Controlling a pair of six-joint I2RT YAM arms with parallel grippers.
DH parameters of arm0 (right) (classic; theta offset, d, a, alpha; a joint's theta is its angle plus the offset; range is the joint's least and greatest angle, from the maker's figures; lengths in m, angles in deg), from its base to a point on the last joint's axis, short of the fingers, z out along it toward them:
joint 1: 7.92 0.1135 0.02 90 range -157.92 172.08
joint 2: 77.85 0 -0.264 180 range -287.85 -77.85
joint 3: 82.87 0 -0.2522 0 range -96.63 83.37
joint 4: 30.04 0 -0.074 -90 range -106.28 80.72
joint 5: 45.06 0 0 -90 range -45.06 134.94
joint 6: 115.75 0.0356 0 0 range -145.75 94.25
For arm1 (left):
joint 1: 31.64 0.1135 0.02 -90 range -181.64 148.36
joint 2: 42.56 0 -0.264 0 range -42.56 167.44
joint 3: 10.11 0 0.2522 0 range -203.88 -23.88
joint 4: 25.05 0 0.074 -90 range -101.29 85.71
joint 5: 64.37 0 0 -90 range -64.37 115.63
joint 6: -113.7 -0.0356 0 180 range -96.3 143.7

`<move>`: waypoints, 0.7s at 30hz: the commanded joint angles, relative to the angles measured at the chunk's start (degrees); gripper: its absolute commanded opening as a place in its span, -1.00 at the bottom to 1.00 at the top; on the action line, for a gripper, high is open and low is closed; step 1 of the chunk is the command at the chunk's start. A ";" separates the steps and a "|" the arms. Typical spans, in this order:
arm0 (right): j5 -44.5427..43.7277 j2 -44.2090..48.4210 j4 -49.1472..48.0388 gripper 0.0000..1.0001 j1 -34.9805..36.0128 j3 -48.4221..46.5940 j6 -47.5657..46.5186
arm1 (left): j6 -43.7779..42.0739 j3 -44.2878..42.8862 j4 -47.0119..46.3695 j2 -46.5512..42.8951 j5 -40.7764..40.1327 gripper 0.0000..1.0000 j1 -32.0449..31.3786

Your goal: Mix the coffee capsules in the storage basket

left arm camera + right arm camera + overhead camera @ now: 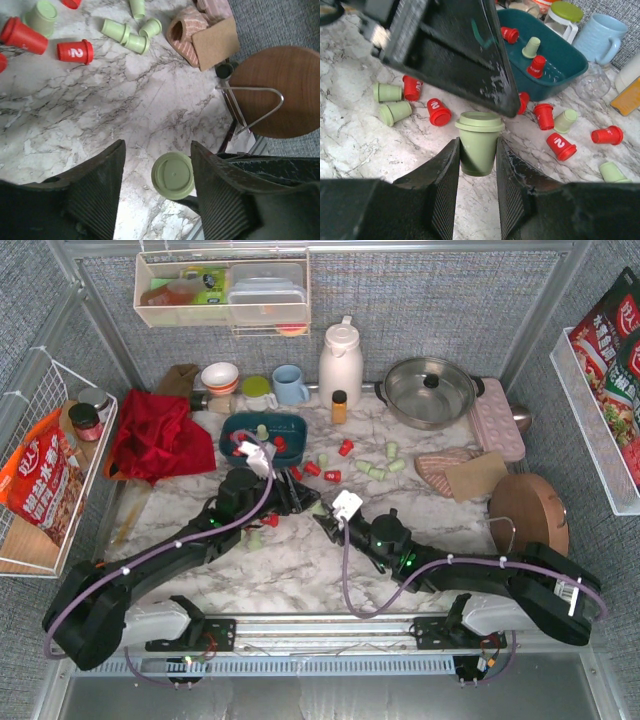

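Note:
My right gripper (477, 146) is shut on a pale green coffee capsule (479, 144) and holds it upright above the marble. My left gripper (157, 151) is open around the same capsule (173, 175), seen lid-on. Its right finger is close against the lid and a gap shows on the left. In the top view both grippers meet at the table's middle (318, 508). The dark teal storage basket (560, 59) holds a few red and green capsules (536, 66). Several more capsules (74, 51) lie loose on the table near the basket (232, 426).
A red cloth (155, 435) lies left of the basket. Behind it stand a blue mug (290, 383), a white jug (340, 360), a small orange bottle (339, 406) and a steel pot (430, 390). A round wooden board (528, 512) and a striped mitt (445, 465) lie at the right.

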 commanded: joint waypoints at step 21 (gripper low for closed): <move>-8.43 1.50 -5.05 -0.38 -0.27 1.41 -3.11 | -1.53 -3.15 -4.33 7.25 7.86 0.19 -2.81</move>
